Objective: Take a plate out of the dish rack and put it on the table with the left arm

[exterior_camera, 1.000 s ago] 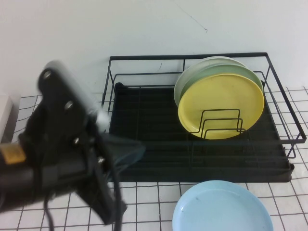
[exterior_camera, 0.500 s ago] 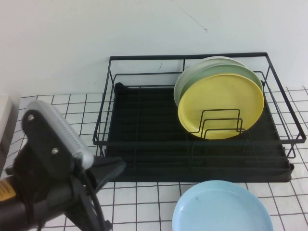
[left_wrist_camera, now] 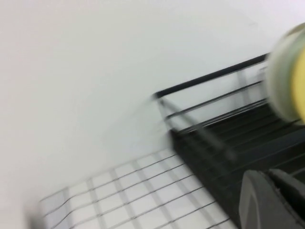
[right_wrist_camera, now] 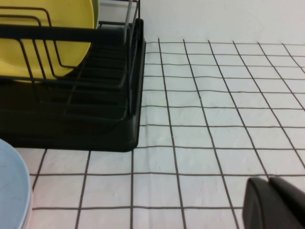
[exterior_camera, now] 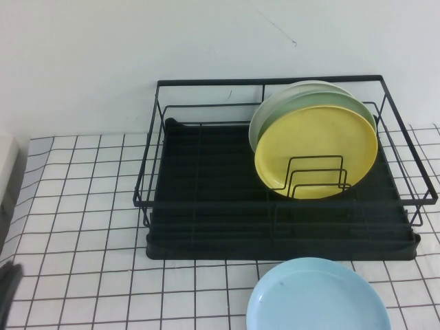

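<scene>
Lying flat on the table [exterior_camera: 82, 206], the light blue plate [exterior_camera: 317, 297] sits at the near edge of the high view, just in front of the dish rack's [exterior_camera: 275, 227] front right portion and apart from its drip tray. Its rim also shows in the right wrist view, beside the rack's corner. Nothing grips the plate.

The left gripper [left_wrist_camera: 274, 200] appears only as a dark, blurred body in its own wrist view, raised beside the rack's left end; its fingers are pressed together, holding nothing. In the high view a dark sliver at the near left edge is all that shows of the left arm [exterior_camera: 7, 292], well apart from the plate.

The right gripper [right_wrist_camera: 275, 202] hovers low over the grid cloth to the rack's right side; its fingers are likewise shut on nothing.

Inside the rack, a yellow plate [exterior_camera: 316, 152] stands upright against wire dividers [exterior_camera: 316, 177], with a pale green plate [exterior_camera: 302, 103] behind it. No writing or labels are legible.
</scene>
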Available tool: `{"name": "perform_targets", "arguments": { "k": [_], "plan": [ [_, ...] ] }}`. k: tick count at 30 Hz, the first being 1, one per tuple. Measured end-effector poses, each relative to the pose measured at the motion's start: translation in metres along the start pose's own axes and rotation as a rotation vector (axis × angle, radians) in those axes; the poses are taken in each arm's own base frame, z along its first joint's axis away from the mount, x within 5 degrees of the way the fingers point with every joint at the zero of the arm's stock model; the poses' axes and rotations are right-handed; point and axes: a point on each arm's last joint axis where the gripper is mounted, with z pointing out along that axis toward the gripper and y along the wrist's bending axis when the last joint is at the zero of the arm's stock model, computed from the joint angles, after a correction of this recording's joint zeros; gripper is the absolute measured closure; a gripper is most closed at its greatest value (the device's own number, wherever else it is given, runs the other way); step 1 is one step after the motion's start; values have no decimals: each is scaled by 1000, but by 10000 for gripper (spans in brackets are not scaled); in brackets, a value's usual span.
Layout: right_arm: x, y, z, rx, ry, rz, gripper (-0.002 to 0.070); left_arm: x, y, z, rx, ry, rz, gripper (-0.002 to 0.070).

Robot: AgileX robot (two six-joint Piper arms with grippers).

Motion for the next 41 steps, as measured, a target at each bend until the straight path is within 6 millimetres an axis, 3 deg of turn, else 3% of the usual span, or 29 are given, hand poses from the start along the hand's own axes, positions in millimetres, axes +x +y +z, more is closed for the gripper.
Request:
{"name": "perform_targets", "arguments": {
  "k": [5, 13, 23, 41],
  "plan": [
    [0, 0, 0, 0, 0, 0, 678, 23, 9, -17, -179, -5, -47, 676],
    [0, 0, 0, 0, 0, 0, 678, 34, 15, -31, -368, 33, -107, 676],
    [0, 0, 0, 0, 0, 0, 678, 57, 7, -34, -323, 296, -164, 676],
    [0, 0, 0, 0, 0, 0, 678, 58, 7, -34, -321, 307, -160, 676]
  ]
}}
